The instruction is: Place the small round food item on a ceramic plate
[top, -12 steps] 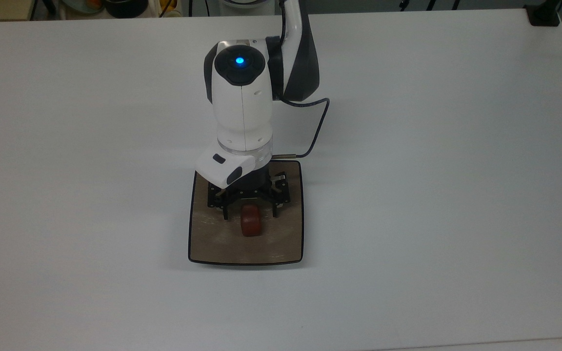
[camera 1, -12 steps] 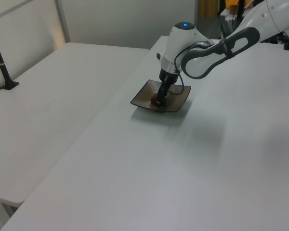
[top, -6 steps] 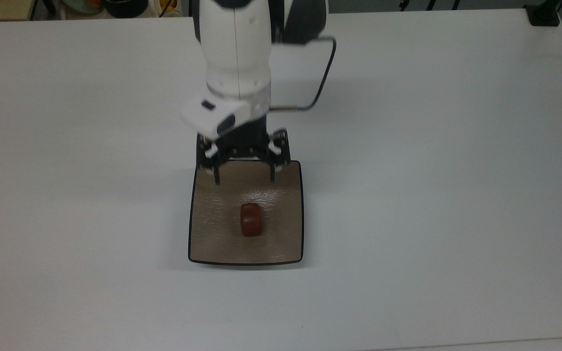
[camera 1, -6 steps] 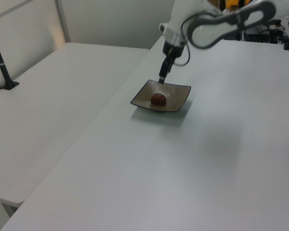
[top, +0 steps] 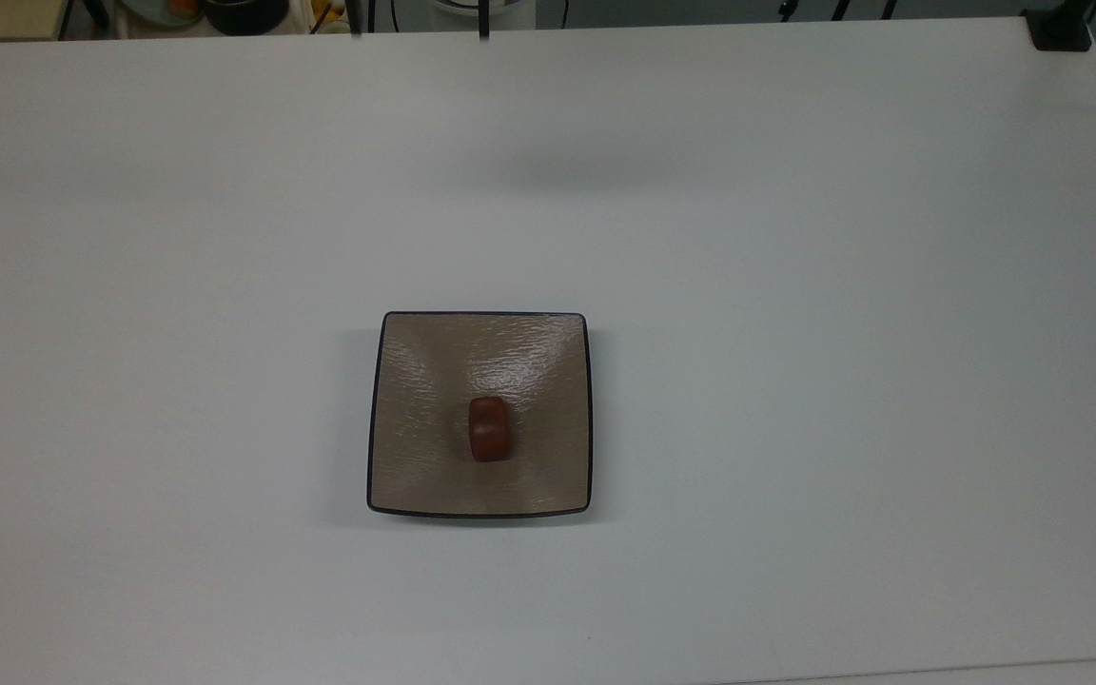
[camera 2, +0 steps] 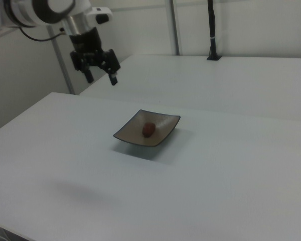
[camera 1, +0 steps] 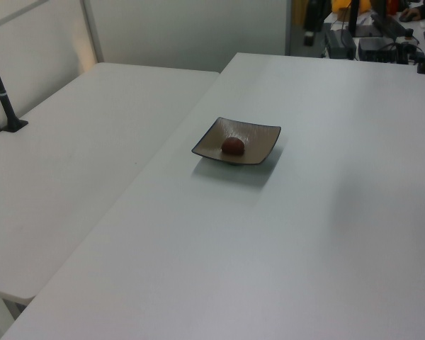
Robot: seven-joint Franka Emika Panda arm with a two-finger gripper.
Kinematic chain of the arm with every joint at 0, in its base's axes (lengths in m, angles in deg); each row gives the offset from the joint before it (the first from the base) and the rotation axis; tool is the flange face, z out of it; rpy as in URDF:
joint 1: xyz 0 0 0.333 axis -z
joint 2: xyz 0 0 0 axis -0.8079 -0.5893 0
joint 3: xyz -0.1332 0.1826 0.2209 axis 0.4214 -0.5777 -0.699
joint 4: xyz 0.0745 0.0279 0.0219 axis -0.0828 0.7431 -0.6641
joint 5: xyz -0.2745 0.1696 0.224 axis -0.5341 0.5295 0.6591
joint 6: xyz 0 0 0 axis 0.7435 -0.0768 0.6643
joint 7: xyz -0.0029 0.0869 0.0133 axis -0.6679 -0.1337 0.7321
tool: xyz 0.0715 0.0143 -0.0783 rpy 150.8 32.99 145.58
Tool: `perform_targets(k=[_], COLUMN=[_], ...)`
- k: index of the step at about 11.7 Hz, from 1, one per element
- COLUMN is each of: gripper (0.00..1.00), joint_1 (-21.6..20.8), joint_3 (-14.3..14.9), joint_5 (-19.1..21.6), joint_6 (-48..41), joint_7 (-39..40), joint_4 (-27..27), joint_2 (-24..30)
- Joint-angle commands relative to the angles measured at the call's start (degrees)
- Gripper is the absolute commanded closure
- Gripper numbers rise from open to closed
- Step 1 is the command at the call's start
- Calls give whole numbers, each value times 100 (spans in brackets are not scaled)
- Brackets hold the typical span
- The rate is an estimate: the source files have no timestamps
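Note:
The small round food item (top: 490, 429), a glossy reddish-brown lump, lies near the middle of the ceramic plate (top: 424, 381), a square tan plate with a dark rim. The same lump (camera 1: 232, 146) rests on the plate (camera 1: 258, 134) in the left view, and again as the lump (camera 2: 148, 129) on the plate (camera 2: 128, 133) in the right view. My gripper (camera 2: 101, 78) hangs open and empty high above the table, well off to the right view's upper left of the plate.
The white table (top: 795, 285) spreads wide around the plate. A second white table (camera 1: 71, 156) adjoins it, with a black pole base (camera 1: 13, 126) on it. Clutter sits past the far edge (top: 225, 14) in the top view.
The gripper has let go of the food item, risen and drawn back from the plate, leaving only its fingertips at the top edge of the top and left views. The lump stays on the plate.

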Motion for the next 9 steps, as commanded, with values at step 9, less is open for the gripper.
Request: perform_targets(k=[9], gripper=[0], joint_1=[-382], joint_3=[156], joint_5=[562], joint_6=[1024], joint_7=[10], joint_4=[1371], joint_2=[806])
